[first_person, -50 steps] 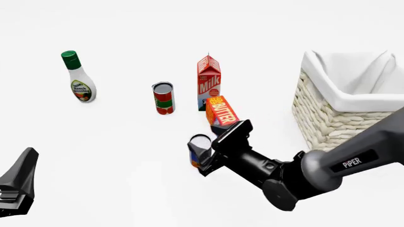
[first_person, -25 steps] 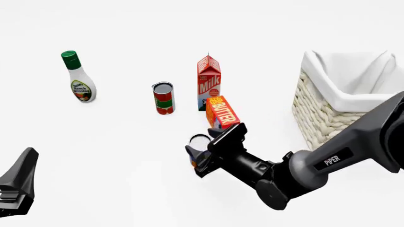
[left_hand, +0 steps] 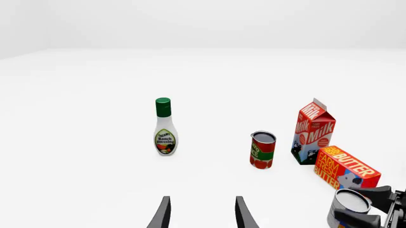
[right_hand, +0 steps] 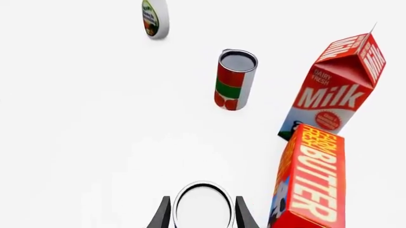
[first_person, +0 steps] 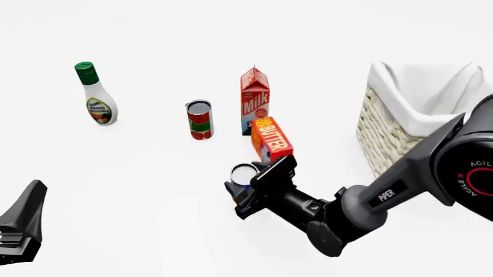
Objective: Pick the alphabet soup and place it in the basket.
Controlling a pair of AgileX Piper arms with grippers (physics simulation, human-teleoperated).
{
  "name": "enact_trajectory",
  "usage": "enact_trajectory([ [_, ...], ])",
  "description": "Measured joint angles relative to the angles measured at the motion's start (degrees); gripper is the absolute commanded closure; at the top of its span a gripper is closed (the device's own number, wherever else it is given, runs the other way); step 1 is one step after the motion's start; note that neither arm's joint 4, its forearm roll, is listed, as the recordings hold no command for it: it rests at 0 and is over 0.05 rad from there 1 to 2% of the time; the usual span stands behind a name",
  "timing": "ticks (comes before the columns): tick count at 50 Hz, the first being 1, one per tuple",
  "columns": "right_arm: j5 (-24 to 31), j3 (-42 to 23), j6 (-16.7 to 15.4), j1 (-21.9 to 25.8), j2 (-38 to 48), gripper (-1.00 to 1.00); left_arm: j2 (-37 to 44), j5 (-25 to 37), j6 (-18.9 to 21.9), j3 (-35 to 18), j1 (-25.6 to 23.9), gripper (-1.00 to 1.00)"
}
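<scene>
The alphabet soup (first_person: 243,173) is a small can with a pale top, standing upright just in front of the butter box. My right gripper (first_person: 245,183) reaches in from the right and is open, with one finger on each side of the can. In the right wrist view the soup's round top (right_hand: 203,205) fills the gap between the two fingers (right_hand: 162,214). The soup (left_hand: 349,202) also shows at the edge of the left wrist view. The cream wicker basket (first_person: 385,138) with a white liner stands at the right. My left gripper (first_person: 23,225) rests open and empty at the near left.
Behind the soup lie an orange butter box (first_person: 271,138) and a red milk carton (first_person: 255,98). A red-and-green can (first_person: 198,120) stands left of the carton. A ranch dressing bottle (first_person: 96,98) stands at the far left.
The right arm has slid a little further left around the can, and its rear links have swung up toward the camera. The can and the left arm stayed put.
</scene>
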Motion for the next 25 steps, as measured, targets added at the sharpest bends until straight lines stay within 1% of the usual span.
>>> enact_trajectory([
  [25, -0.5, -1.79, 1.05, -0.11, 3.57, -1.0, 0.0, 0.0, 0.0, 0.0, 0.0, -1.0],
])
